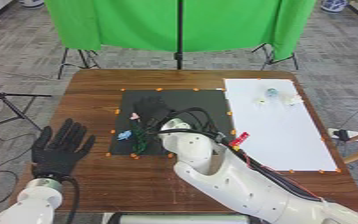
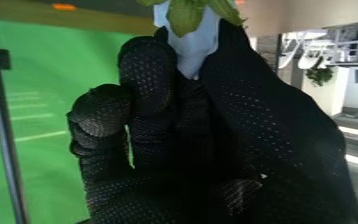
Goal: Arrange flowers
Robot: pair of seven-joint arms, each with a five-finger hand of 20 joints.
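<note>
My right hand [image 1: 151, 107] is over the upper left part of the black mat [image 1: 202, 99], beside a small pink flower [image 1: 135, 116]. In the right wrist view, my right hand [image 2: 246, 115] pinches a pale bluish-white piece [image 2: 193, 47] between thumb and fingers, with green leaves [image 2: 186, 17] at its far end. A blue flower [image 1: 124, 135] and dark green stems [image 1: 141, 142] are on the mat's left part. My left hand [image 1: 60, 150] hovers over the table's left side with its fingers straight and spread.
A white sheet [image 1: 278, 130] covers the table's right side, with a small bluish object [image 1: 271, 92] and pale flowers [image 1: 294, 100] at its far end. A red item [image 1: 239, 139] is between mat and sheet, close to my right arm. Orange tape marks edge the mat.
</note>
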